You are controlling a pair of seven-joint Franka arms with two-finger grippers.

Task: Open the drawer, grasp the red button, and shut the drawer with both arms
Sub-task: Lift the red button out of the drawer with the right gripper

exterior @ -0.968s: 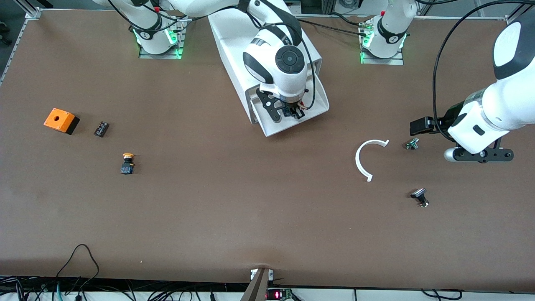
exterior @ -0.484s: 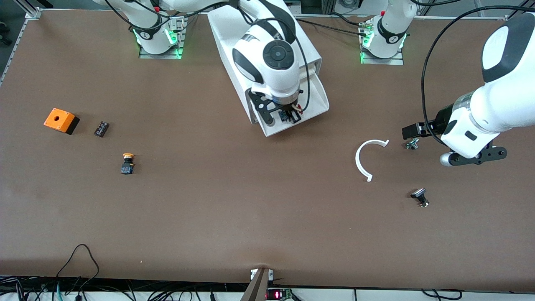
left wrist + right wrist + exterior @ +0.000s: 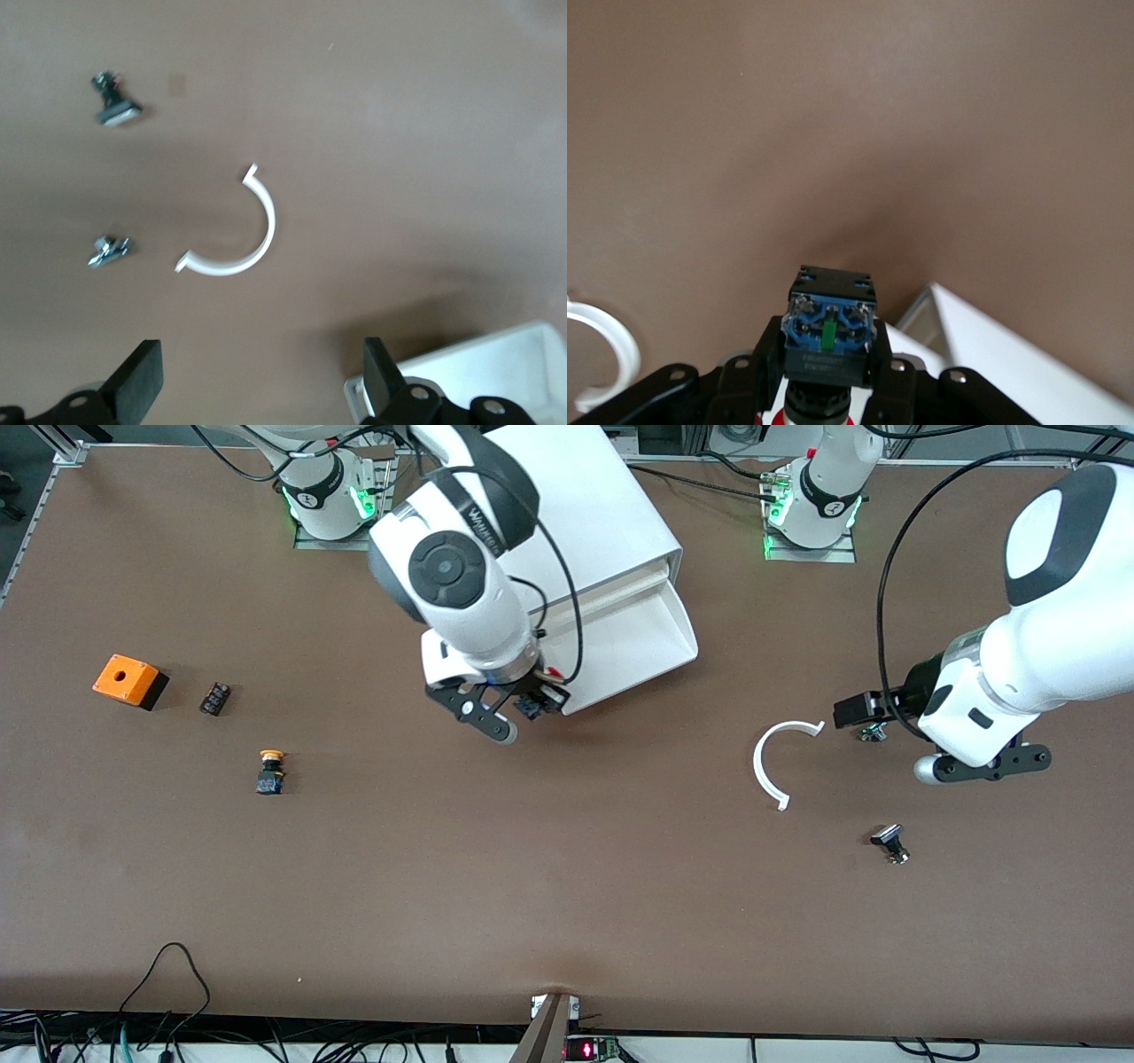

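Observation:
My right gripper (image 3: 534,701) is shut on the button (image 3: 830,328), a dark blue-black block with a red cap just showing (image 3: 554,672). It hangs over the table at the corner of the open white drawer (image 3: 656,651), toward the right arm's end. The drawer tray sticks out of the white cabinet (image 3: 585,505) and looks empty. My left gripper (image 3: 257,390) is open and empty, over the table toward the left arm's end, beside a white C-shaped ring (image 3: 775,757).
A yellow-orange-capped button (image 3: 270,771), an orange box with a hole (image 3: 128,680) and a small black part (image 3: 213,698) lie toward the right arm's end. Two small metal parts (image 3: 873,732) (image 3: 890,841) lie near the left gripper.
My right gripper has lifted out of the drawer with the button and swung toward the right arm's end. My left arm has drifted slightly toward the white ring.

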